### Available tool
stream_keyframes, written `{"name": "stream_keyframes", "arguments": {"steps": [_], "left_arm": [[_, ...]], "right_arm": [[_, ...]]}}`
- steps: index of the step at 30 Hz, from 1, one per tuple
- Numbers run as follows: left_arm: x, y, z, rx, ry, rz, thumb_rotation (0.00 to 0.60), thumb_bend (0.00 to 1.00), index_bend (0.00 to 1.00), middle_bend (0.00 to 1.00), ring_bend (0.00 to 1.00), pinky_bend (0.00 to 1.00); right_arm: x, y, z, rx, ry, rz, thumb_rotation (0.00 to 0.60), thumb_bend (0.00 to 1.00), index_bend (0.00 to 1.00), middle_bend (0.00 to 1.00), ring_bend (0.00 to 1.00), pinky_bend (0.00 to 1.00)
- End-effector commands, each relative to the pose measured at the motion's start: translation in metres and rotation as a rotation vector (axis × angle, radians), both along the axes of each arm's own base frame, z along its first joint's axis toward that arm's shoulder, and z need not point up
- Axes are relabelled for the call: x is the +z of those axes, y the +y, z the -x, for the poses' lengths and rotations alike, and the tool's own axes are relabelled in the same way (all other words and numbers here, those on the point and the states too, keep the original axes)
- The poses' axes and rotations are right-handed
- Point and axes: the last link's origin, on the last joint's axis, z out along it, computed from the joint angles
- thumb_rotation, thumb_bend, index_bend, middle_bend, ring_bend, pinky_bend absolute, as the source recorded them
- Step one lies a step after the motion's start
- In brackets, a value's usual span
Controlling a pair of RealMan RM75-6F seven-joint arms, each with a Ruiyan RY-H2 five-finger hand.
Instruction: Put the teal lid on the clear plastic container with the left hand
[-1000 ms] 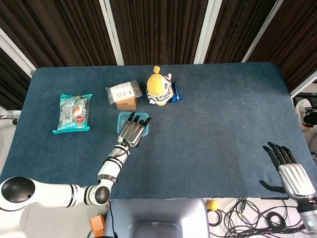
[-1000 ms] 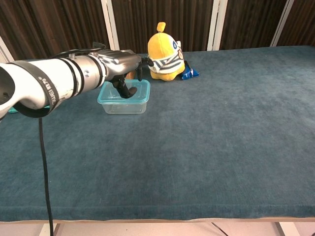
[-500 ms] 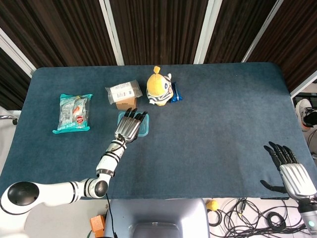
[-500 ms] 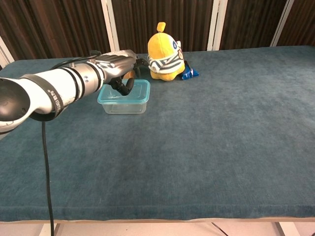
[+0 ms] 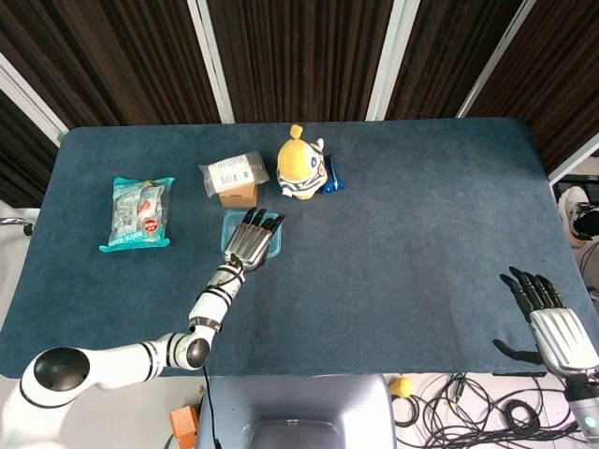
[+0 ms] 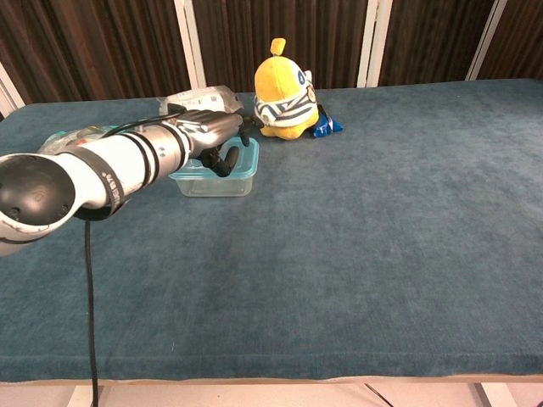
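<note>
The clear plastic container (image 5: 274, 247) (image 6: 233, 176) stands left of the table's middle, and the teal lid (image 6: 249, 156) lies on top of it. My left hand (image 5: 250, 238) (image 6: 209, 131) is spread flat over the lid, fingers pointing away from me and the thumb curled down at the lid's top. It covers most of the lid, and whether it presses or only hovers is unclear. It holds nothing. My right hand (image 5: 550, 324) rests at the near right corner with its fingers apart and nothing in it; only the head view shows it.
A yellow plush toy (image 5: 301, 166) (image 6: 284, 89) stands just behind the container, with a blue packet (image 5: 333, 176) (image 6: 327, 125) beside it. A cardboard box under a plastic bag (image 5: 234, 178) sits behind and to the left. A teal snack bag (image 5: 138, 212) lies far left.
My left hand shifted slightly left and then back right over the lid, and the forearm sank lower. The container, the lid and my right hand stayed put.
</note>
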Motion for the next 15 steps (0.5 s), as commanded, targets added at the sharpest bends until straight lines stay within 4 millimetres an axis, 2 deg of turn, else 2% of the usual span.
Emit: {"name": "stream_keyframes", "arguments": {"steps": [1, 15], "left_arm": [[-0.001, 0.000, 0.002, 0.006, 0.007, 0.004, 0.600, 0.79, 0.00, 0.19, 0.00, 0.00], [-0.008, 0.001, 0.016, 0.055, 0.069, 0.041, 0.600, 0.79, 0.00, 0.22, 0.00, 0.00]], "right_arm": [[0.000, 0.000, 0.000, 0.000, 0.000, 0.001, 0.600, 0.11, 0.00, 0.00, 0.00, 0.00], [0.000, 0.000, 0.000, -0.002, 0.002, 0.000, 0.600, 0.11, 0.00, 0.00, 0.00, 0.00]]}}
